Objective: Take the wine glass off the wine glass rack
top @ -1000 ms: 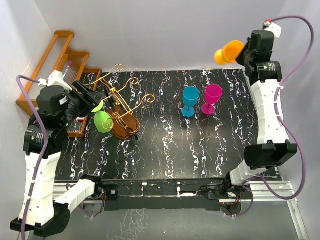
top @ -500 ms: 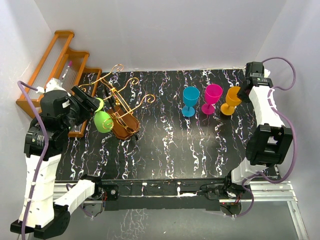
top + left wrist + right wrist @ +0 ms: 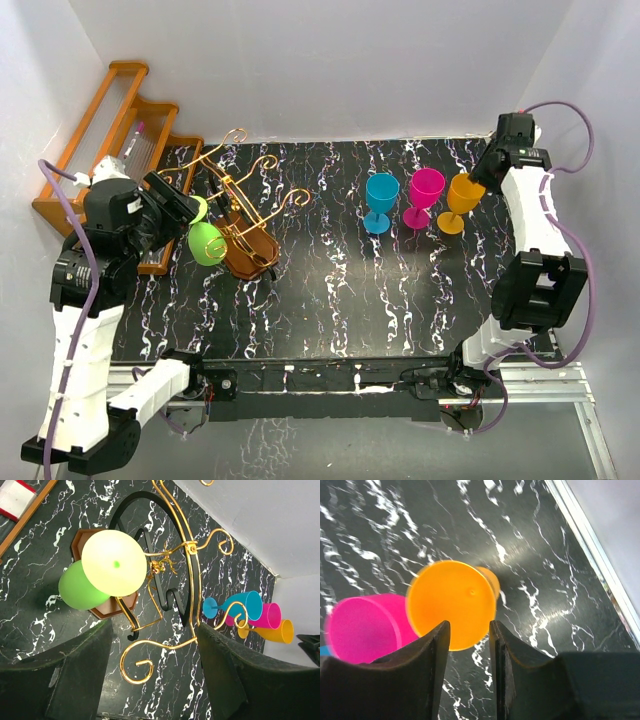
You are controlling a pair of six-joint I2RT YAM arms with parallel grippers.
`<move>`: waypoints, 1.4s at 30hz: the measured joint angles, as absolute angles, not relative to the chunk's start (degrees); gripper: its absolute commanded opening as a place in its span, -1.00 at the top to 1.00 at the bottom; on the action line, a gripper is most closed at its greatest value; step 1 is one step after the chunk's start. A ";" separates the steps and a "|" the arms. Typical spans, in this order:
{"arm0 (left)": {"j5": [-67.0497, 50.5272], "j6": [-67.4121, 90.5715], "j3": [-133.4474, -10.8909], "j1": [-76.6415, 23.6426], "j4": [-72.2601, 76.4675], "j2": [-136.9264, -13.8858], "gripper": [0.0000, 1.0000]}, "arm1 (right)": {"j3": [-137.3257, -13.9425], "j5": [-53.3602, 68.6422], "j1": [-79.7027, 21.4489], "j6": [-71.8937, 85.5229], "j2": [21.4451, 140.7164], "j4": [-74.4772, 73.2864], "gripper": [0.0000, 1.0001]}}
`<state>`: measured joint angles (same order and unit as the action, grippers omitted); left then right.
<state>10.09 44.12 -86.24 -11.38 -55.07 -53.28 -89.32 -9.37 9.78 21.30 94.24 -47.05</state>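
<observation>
**Top view.** The right pincer (image 3: 482,172) is at the far right of the table (image 3: 340,290), just behind the orange glass (image 3: 462,192). One second ago it held this glass high above the back edge. The glass now stands upright on the table, just beside the pink glass (image 3: 426,188), with the blue glass (image 3: 381,192) next in the row. The left pincer (image 3: 186,210) is at the left end of the rack (image 3: 250,250) and has barely shifted. Its jaws are spread and hold nothing. The green glass (image 3: 207,245) hangs on the rack where it was before, bowl toward the near side, against the brown base. The wooden shelf (image 3: 120,110) stands at the far left.

**Left wrist view.** The left pincer (image 3: 154,630) is wide open and empty. A gold scroll of the rack (image 3: 192,570) shows between its fingers (image 3: 85,670). The green glass (image 3: 80,587) hangs from the wire, its pale round foot facing the camera. The blue glass (image 3: 245,605) is well apart, at the right.

**Right wrist view.** The right pincer (image 3: 468,625) has its jaws slightly parted, with nothing between them. The orange glass (image 3: 452,602) stands just beyond the fingertips, its rim blurred. The pink glass (image 3: 362,625) is close beside it on the left.
</observation>
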 measured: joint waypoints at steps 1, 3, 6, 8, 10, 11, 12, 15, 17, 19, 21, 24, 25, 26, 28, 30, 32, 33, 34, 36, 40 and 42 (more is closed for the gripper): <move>10.09 44.10 -86.24 -11.38 -55.13 -53.47 -0.33 | -90.80 -8.58 9.78 21.19 94.24 -47.51 0.17; 10.07 44.12 -86.21 -11.38 -55.31 -53.84 -0.33 | -94.32 -7.29 9.76 21.02 94.24 -48.25 0.12; 9.89 44.23 -85.21 -11.38 -55.35 -54.17 -0.33 | -100.53 -6.02 9.41 20.91 94.11 -48.84 0.11; 9.54 44.73 -84.09 -11.38 -55.46 -54.35 -0.32 | -104.51 -5.48 8.91 20.86 93.56 -49.23 0.11; 8.86 45.56 -82.94 -11.38 -55.66 -54.68 -0.26 | -107.20 -4.69 7.94 20.88 92.33 -49.32 0.11; 8.27 46.26 -82.35 -11.38 -55.75 -54.96 -0.20 | -108.18 -4.27 6.98 20.88 91.48 -49.25 0.11; 7.53 47.16 -81.73 -11.38 -55.75 -55.33 -0.18 | -108.68 -3.99 6.09 20.88 90.74 -49.19 0.11; 4.86 50.57 -79.20 -11.38 -55.13 -55.90 -0.14 | -109.56 -3.05 1.48 20.88 88.20 -48.31 0.12; 3.11 54.04 -76.20 -11.38 -54.08 -55.61 -0.12 | -110.08 -2.22 -1.43 20.88 87.29 -47.64 0.13; 1.63 57.84 -72.40 -11.38 -52.47 -54.48 -0.12 | -110.50 -1.06 -3.92 20.93 86.85 -46.89 0.13; 0.54 61.89 -68.23 -11.38 -51.27 -52.25 -0.12 | -110.52 0.01 -5.15 20.93 86.72 -46.17 0.14; 0.38 66.65 -64.55 -11.38 -50.92 -49.01 -0.12 | -110.52 0.91 -5.54 20.93 86.72 -46.04 0.15; 0.67 67.44 -64.49 -11.38 -51.00 -48.60 -0.12 | -110.52 1.15 -5.58 20.91 86.72 -45.98 0.15; 1.08 68.16 -64.71 -11.38 -51.07 -48.21 -0.12 | -110.52 1.50 -5.58 20.88 86.72 -45.82 0.15; 2.04 68.62 -66.13 -11.38 -51.68 -48.29 -0.12 | -110.52 1.85 -5.58 20.75 86.72 -45.50 0.15; 3.14 68.36 -68.73 -11.38 -52.12 -49.28 -0.12 | -110.52 2.15 -5.63 20.40 86.72 -45.06 0.15; 4.51 67.22 -71.85 -11.38 -53.04 -50.83 -0.12 | -110.52 2.61 -5.63 20.01 86.72 -44.71 0.16; 5.34 66.46 -73.78 -11.38 -53.34 -51.79 -0.11 | -110.52 2.90 -5.63 19.86 86.72 -44.69 0.16; 6.28 65.41 -76.05 -11.38 -53.67 -53.04 -0.10 | -110.52 3.14 -5.63 19.79 86.72 -44.62 0.16; 8.51 62.78 -81.06 -11.38 -54.46 -55.92 -0.09 | -110.52 3.66 -5.63 19.57 86.72 -44.38 0.16; 12.29 56.82 -92.97 -11.38 -55.72 -63.35 -0.07 | -110.52 5.13 -5.63 19.51 86.72 -43.99 0.16; 13.56 53.30 -100.42 -11.38 -55.37 -68.10 -0.04 | -110.52 6.02 -5.63 19.49 86.72 -43.57 0.16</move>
<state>13.56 53.30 -100.42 -11.38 -55.37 -68.10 -110.52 6.02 -5.63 19.49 86.72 -43.57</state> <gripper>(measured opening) 0.540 0.424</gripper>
